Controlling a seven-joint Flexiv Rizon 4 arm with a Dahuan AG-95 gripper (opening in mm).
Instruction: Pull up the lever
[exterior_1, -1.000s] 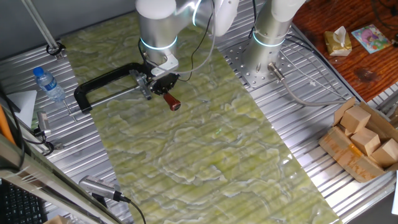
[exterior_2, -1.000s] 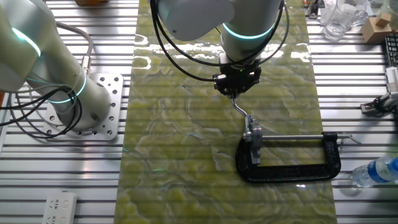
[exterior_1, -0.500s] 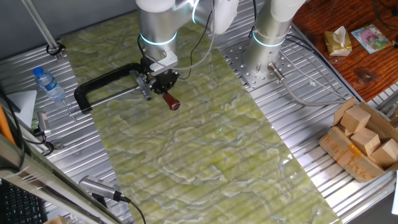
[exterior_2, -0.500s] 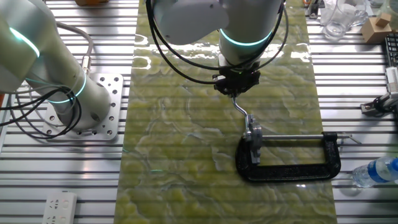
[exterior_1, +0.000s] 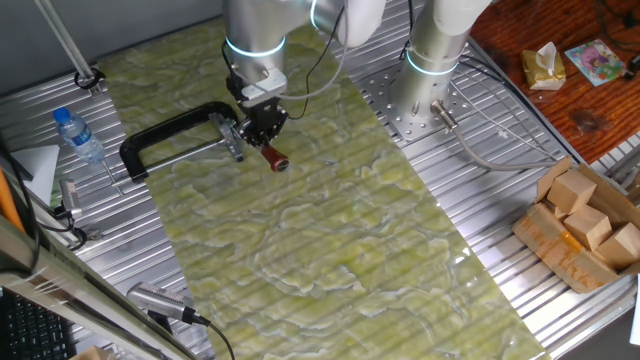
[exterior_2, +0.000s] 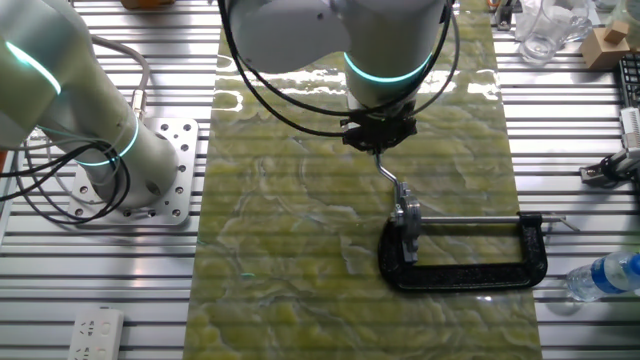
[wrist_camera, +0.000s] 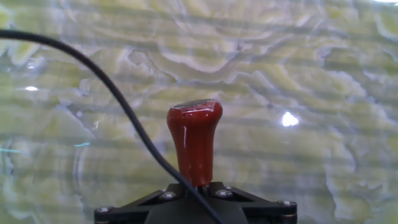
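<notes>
Hand view: red-brown cap (wrist_camera: 194, 142) of the lever dead centre, standing up out of the black gripper body at the bottom edge. Green marbled mat (wrist_camera: 311, 74) fills the background. A black cable (wrist_camera: 93, 71) arcs from the left edge down across the base of the cap. Fingers themselves not visible here, so can't tell from this view if they're spread or pinching.

One fixed view: gripper (exterior_1: 264, 128) sits on the lever (exterior_1: 272, 156) right at the cap end. Cap pokes out below and to the right of the fingers, tilted down toward the mat (exterior_1: 330, 230). Fingers look closed around the rod just above the cap, but they're small and dark; can't confirm contact. Black C-clamp (exterior_1: 170, 135) lies flat on the mat to the left, screw rod (exterior_1: 185, 152) running across its opening. Water bottle (exterior_1: 78, 135) further left, off the mat on the ribbed table (exterior_1: 480, 140). Wooden blocks (exterior_1: 585, 225) at the far right edge.

The other fixed view: gripper (exterior_2: 379, 138) comes down from above; lever rod (exterior_2: 388, 178) exits below it, bends and runs to the small metal base (exterior_2: 407, 215) at the top left of the C-clamp (exterior_2: 465, 272). Cap is hidden behind the gripper here. Second arm's base (exterior_2: 120, 170) stands at left, well apart. Bottle (exterior_2: 605, 275) at the right edge, just beside the clamp's far end.
</notes>
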